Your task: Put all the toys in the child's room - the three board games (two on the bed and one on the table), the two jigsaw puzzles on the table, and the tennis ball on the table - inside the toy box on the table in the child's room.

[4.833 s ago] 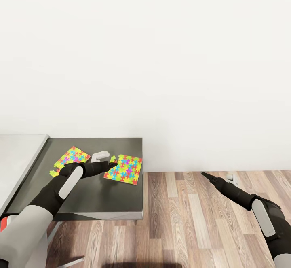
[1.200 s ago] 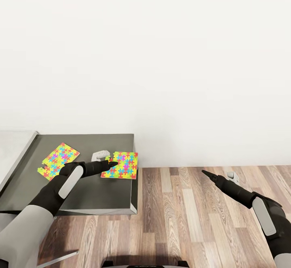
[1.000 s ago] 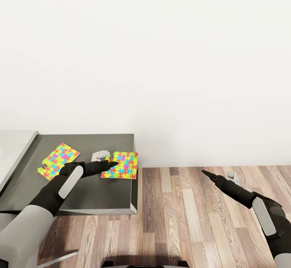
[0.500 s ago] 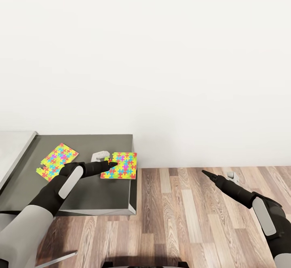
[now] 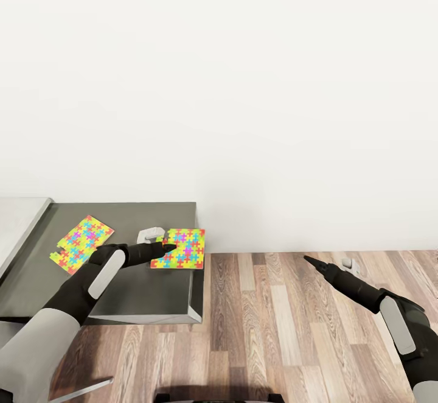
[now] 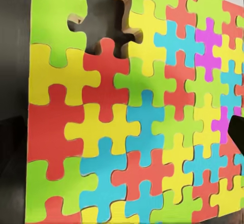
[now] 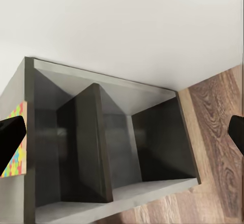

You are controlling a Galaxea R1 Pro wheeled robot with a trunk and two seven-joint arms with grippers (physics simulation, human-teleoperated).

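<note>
Left claw (image 5: 163, 246) hovers over jigsaw (image 5: 180, 248) beside white clip (image 5: 149, 234).

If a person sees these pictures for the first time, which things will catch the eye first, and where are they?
The two bright jigsaw sheets on the dark desk section: one lies at its corner nearest the wood floor, under the left gripper; the other lies further left. Next, the right gripper held out over the floor.
</note>
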